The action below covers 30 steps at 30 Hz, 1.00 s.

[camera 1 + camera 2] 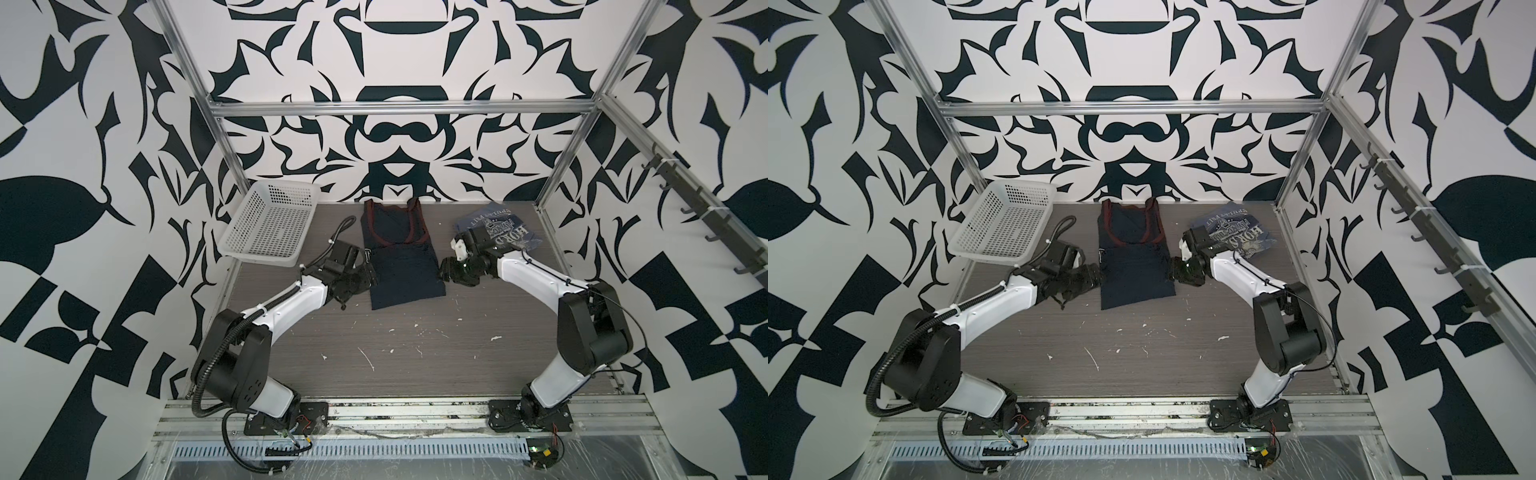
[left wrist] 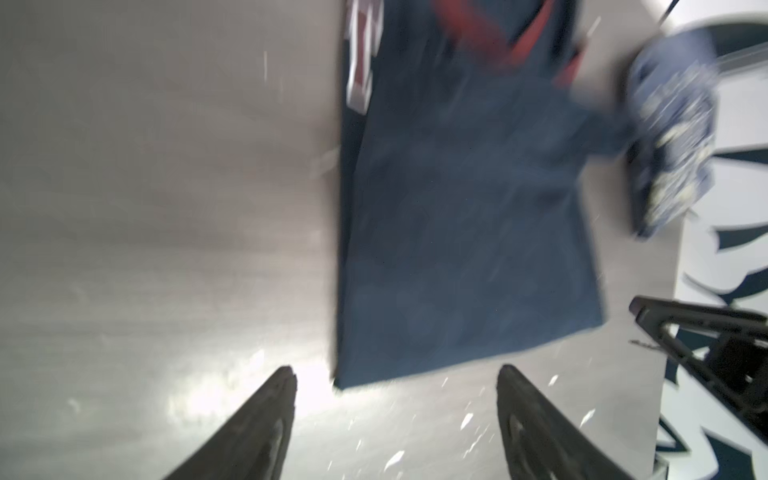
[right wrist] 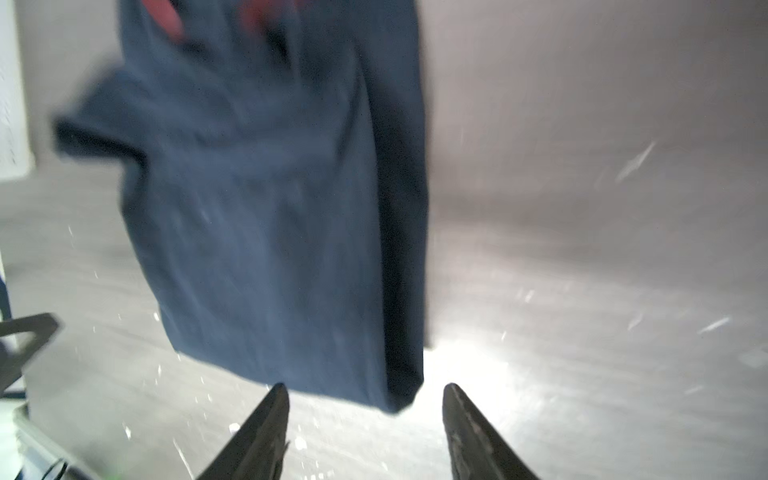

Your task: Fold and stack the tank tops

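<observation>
Navy top (image 1: pixel 401 266): flat on the table (image 1: pixel 415 353), centre and towards the far side, folded into a long strip, red-edged straps pointing at the far wall
Left gripper (image 1: pixel 368 274): right down at the navy top's left edge, fingers spread wide with nothing between them
Left wrist view: blurred (but the gap is plain enough), and the strip's corner lies just beyond the fingertips (image 2: pixel 286 374)
Right gripper (image 1: pixel 444 272): low at the navy top's right edge, facing its partner across the cloth, fingers apart and empty too
Right wrist view: a folded corner of the strip sits just past the fingertips (image 3: pixel 453 392), not between them
Blue top (image 1: pixel 498 228): far right of the table, rumpled, lettering up, partly hidden behind the right arm
Stacking: the two tops lie apart, side by side
Basket (image 1: pixel 270 224): far left corner, tilted
</observation>
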### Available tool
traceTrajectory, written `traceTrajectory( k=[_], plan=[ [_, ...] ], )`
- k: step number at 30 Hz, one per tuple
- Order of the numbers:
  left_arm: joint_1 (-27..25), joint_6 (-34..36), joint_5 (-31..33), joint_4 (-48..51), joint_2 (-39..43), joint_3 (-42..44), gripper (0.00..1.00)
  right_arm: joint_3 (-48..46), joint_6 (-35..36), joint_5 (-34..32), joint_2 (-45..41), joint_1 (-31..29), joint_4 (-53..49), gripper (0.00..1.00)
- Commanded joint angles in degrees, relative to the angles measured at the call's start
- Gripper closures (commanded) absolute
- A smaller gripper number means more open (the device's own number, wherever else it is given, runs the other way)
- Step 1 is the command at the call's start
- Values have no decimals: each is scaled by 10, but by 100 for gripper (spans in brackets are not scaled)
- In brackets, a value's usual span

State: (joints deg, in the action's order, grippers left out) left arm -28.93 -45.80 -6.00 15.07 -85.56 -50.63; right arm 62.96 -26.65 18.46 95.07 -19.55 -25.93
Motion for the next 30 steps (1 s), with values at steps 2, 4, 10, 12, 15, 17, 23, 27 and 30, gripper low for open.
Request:
traceTrajectory(
  k=[2, 4, 10, 12, 15, 17, 23, 27, 30],
  plan=[
    [-8, -47, -53, -85, -1, 54, 21, -48, -27, 57, -17, -1, 81, 38],
    [-8, -58, -65, -112, -14, 65, 21, -59, -33, 61, -15, -1, 99, 38],
    [-13, -81, -77, -161, -62, 69, 22, -74, -52, 57, 7, 6, 137, 38],
    [-16, -83, -76, -165, -79, 64, 23, -79, -58, 53, 17, 10, 149, 39],
    [-22, -83, -70, -165, -103, 54, 25, -80, -59, 47, 39, 12, 156, 44],
    [-23, -83, -70, -165, -121, 48, 28, -83, -61, 51, 52, 12, 164, 52],
    [-29, -85, -65, -164, -147, 40, 42, -114, -72, 70, 55, 10, 191, 72],
    [-31, -84, -58, -165, -146, 42, 57, -135, -78, 77, 52, 7, 200, 87],
    [-40, -81, -47, -160, -129, 45, 69, -150, -81, 76, 36, 5, 202, 100]
  ],
)
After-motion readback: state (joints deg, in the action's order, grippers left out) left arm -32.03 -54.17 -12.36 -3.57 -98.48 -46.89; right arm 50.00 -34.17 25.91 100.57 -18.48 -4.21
